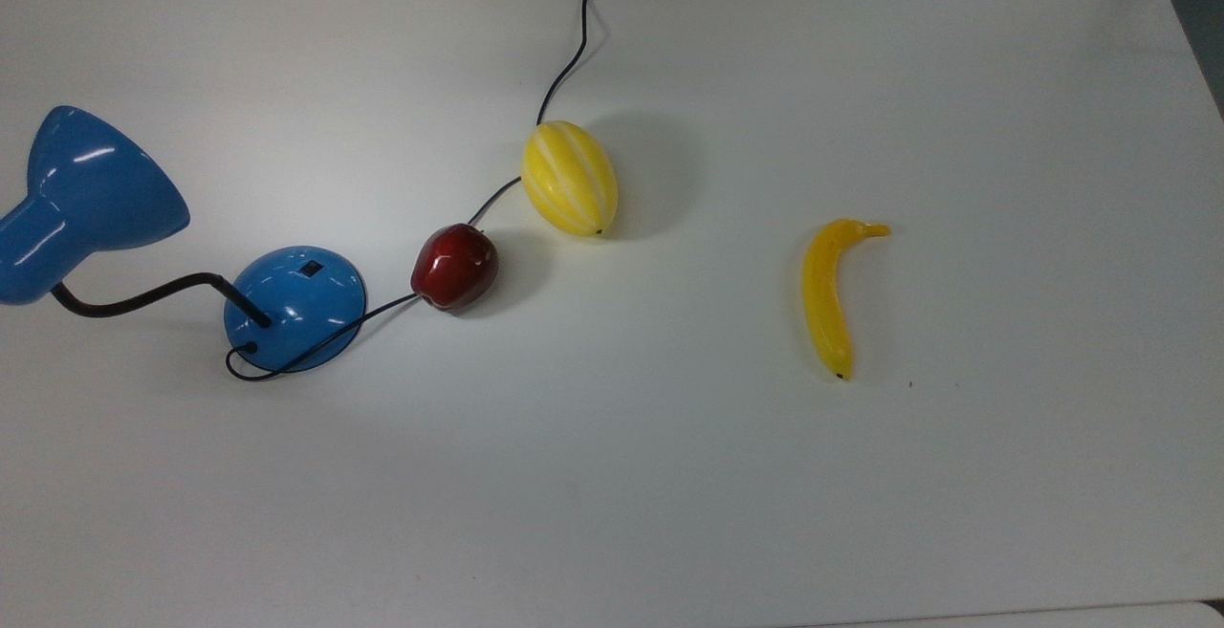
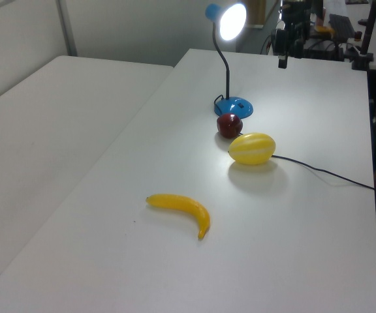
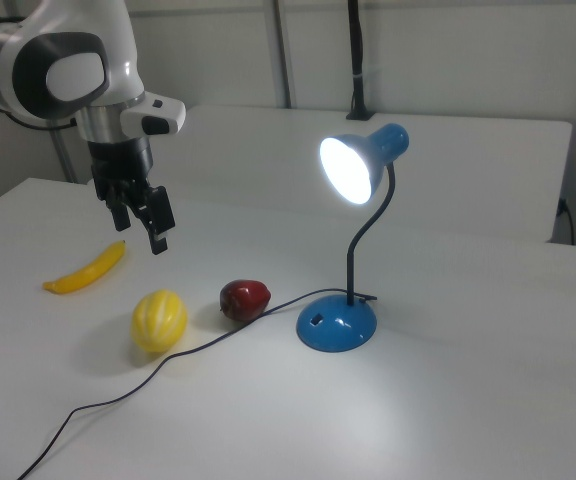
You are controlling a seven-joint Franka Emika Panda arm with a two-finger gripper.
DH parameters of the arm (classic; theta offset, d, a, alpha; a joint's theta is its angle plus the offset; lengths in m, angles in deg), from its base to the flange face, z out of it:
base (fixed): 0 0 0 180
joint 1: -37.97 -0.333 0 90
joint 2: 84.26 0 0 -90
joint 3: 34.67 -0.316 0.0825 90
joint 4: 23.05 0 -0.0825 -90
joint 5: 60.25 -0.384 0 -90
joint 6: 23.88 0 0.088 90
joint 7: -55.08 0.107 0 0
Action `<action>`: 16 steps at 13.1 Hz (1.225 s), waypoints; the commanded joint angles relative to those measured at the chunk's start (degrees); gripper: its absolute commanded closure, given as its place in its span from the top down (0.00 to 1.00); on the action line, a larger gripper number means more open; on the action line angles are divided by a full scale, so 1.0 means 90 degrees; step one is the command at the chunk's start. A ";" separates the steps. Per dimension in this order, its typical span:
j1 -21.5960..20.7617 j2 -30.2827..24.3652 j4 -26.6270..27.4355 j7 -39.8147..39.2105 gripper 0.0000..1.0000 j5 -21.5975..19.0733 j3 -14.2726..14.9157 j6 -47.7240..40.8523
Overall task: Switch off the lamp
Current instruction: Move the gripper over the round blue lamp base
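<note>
Now: the lamp (image 3: 351,170) is lit, so the job is just starting.
Lamp: it stands on the white desk (image 1: 669,475), with a red apple (image 3: 245,298) just beside its base (image 3: 336,325).
Switch: a small black switch (image 1: 311,269) sits on top of the base.
Gripper: the gripper (image 3: 140,226) hangs in the air, well apart from the lamp; its fingers are wide apart and hold nothing.
Next: I think it must go over the base, come down and press the switch.
</note>
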 commanded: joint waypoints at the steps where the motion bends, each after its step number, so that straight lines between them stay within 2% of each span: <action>1: 0.0019 -0.0053 0.0061 -0.0500 1.00 0.0089 -0.0002 -0.0020; 4: 0.0038 -0.0013 0.0052 -0.0738 1.00 0.0050 -0.0002 0.0068; 5: 0.0077 -0.0013 0.0062 -0.0738 0.92 0.0030 -0.0002 0.0155; 7: 0.0126 -0.0023 0.0062 -0.0689 0.68 -0.0009 -0.0002 0.0185; 10: 0.0126 -0.0013 0.0052 -0.0660 0.23 -0.0106 -0.0002 0.0205; 11: 0.0126 -0.0013 0.0052 -0.0650 0.14 -0.0165 0.0008 0.0263; 16: 0.0253 0.0152 0.0091 -0.0572 0.03 -0.0204 0.0037 0.0877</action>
